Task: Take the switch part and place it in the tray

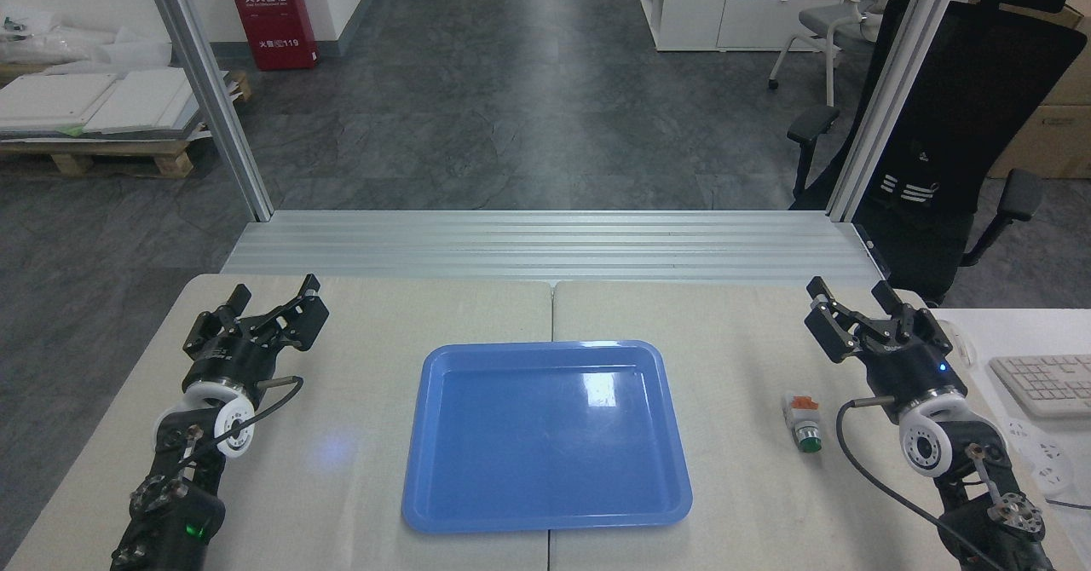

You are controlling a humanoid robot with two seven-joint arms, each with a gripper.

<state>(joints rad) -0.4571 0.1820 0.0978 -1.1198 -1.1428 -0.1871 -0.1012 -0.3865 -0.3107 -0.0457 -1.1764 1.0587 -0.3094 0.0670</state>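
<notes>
Your switch part (801, 423) lies on the tabletop (358, 469), right of the blue tray (545, 516), near your right tool (852, 311). Both it and your left tool (271, 302) are spread, empty. The red box (271, 15) reads "119".

One tray (545, 516), one switch part (802, 422) (two grippers)

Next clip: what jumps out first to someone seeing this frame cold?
The glossy blue tray dominates, lying empty at the centre of the beige table. The small switch part lies on the table to its right, near the open right gripper. The left gripper, also open, sits at the table's far left.
</notes>
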